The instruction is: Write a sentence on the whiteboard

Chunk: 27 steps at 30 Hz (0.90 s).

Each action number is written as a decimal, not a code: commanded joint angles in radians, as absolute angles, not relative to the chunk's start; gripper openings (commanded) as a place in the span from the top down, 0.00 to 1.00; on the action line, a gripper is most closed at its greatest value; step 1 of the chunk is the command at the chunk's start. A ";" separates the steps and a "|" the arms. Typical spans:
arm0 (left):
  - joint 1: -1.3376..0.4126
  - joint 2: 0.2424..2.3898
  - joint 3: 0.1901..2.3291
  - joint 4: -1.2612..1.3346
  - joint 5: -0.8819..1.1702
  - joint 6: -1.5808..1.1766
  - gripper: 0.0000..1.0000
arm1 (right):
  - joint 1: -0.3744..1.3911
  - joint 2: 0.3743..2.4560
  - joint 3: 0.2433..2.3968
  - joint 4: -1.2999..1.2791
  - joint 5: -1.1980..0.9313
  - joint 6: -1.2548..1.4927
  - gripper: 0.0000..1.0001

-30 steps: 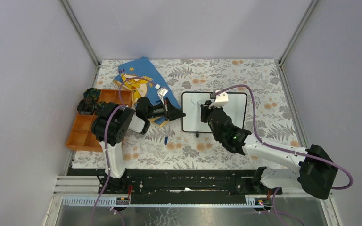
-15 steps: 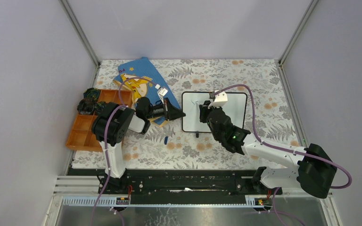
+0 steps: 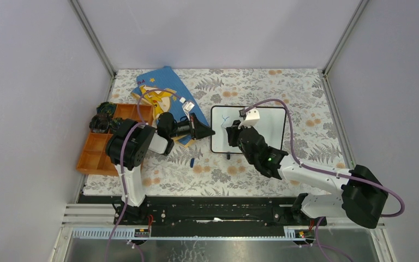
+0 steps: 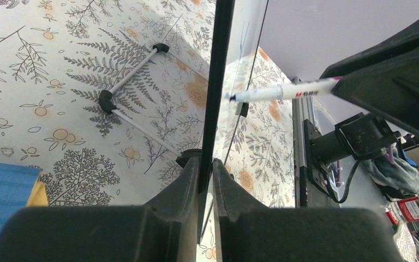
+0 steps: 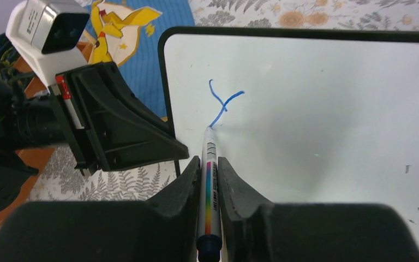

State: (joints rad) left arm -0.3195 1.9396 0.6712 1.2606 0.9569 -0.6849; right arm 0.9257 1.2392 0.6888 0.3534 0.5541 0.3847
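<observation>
Bracing the black-framed white whiteboard (image 3: 219, 136), the left hand (image 4: 206, 166) pinches its edge; the right hand (image 5: 209, 164) clamps a white marker (image 5: 208, 185), writing.

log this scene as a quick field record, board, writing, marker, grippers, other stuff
whiteboard: left edge clamped by left gripper
sentence: only one blue Y-shaped stroke, upper left of board
marker: held in right gripper, tip at the stroke's lower end
nearby: blue picture book and orange tray, left of the board
</observation>
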 commanded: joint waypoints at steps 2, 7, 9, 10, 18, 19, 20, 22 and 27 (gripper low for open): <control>-0.330 1.918 0.658 1.241 0.955 -0.665 0.99 | 0.916 1.265 0.691 0.336 0.510 0.422 1.00; -0.330 1.919 0.657 1.238 0.954 -0.663 0.99 | 0.916 1.256 0.697 0.326 0.504 0.422 1.00; -0.330 1.919 0.657 1.236 0.954 -0.662 0.99 | 0.915 1.220 0.697 0.316 0.517 0.419 1.00; -0.330 1.918 0.657 1.233 0.954 -0.661 0.99 | 0.916 1.196 0.693 0.315 0.523 0.415 1.00; -0.330 1.910 0.654 1.222 0.952 -0.652 0.99 | 0.914 1.035 0.673 0.258 0.643 0.314 1.00; -0.330 1.908 0.655 1.219 0.951 -0.649 1.00 | 0.913 1.029 0.671 0.243 0.657 0.301 1.00; -0.329 1.906 0.654 1.216 0.951 -0.648 1.00 | 0.912 1.025 0.671 0.234 0.661 0.293 1.00; -0.329 1.905 0.654 1.213 0.951 -0.645 1.00 | 0.910 1.019 0.668 0.226 0.654 0.286 1.00; -0.331 1.908 0.655 1.208 0.951 -0.641 1.00 | 0.909 1.032 0.667 0.238 0.620 0.293 1.00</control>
